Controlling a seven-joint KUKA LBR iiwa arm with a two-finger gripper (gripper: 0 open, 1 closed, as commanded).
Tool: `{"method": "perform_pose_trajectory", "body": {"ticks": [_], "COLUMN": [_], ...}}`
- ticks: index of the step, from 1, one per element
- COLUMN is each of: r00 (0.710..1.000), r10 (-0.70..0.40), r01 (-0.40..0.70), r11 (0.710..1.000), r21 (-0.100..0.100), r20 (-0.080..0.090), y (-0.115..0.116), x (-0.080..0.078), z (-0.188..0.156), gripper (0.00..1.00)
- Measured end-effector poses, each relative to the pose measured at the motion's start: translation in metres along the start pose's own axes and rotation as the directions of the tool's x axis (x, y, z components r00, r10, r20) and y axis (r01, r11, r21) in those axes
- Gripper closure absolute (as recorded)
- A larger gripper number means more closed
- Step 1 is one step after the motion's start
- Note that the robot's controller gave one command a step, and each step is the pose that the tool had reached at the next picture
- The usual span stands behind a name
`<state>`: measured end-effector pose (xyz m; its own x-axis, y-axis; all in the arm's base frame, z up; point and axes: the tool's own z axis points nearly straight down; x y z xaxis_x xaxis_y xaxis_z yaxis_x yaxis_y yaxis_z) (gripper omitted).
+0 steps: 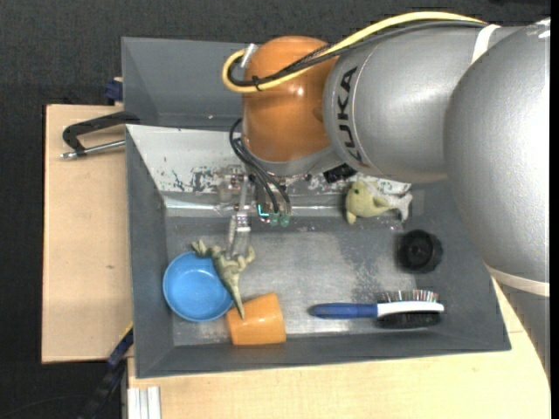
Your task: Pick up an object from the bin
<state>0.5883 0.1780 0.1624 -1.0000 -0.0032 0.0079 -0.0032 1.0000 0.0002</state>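
Note:
My gripper (238, 232) hangs low in the left half of the bin, below the arm's orange cover. Its tip is right over the upper end of a small olive-yellow toy animal (230, 267) with thin legs, and seems to touch it. The toy lies between a blue bowl (196, 290) on its left and an orange cup (258, 320) lying on its side at the front wall. I see nothing lifted off the floor.
A brush (384, 310) with a blue handle and black-and-white head lies at the front right. A black round knob (417, 250) sits at the right, and a pale yellow soft toy (368, 200) rests by the back wall. The arm covers the bin's back right.

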Motion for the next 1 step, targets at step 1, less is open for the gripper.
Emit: {"method": "perform_pose_trajectory", "body": {"ticks": [1], "r00": [0.993], "r10": [-0.115], "r01": [0.115], "r11": [0.993], "r21": [0.014], "r20": [-0.007], "y": [0.0370], "x": [0.0225], "z": [0.0896], "gripper": [0.00]}}
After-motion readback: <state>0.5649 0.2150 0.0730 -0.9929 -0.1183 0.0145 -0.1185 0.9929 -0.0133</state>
